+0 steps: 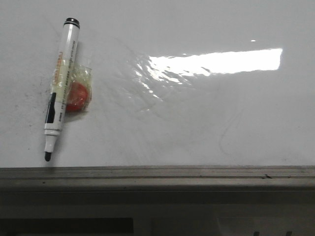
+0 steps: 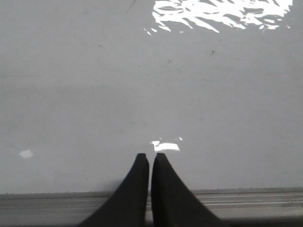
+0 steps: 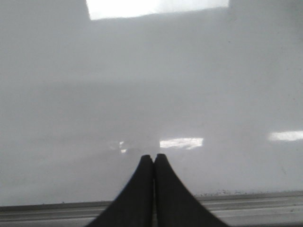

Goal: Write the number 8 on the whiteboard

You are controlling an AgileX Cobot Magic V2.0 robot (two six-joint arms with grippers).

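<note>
Both grippers, left (image 2: 149, 163) and right (image 3: 154, 163), are pressed together, holding nothing. No number 8 is on the whiteboard (image 1: 197, 128) yet. Its marker (image 1: 60, 83) lies at left, light, stiff, probably slippery; grip mid-barrel, near the taped red piece (image 1: 76, 96).

1. Front view: even, dim grey light; a bright glare band on the whiteboard (image 1: 216, 61) at upper right, rippled at its left end.
2. Wrist views: soft and grainy, glare patches along the top edge, small highlights mid-frame.
3. Shadows faint throughout.
</note>
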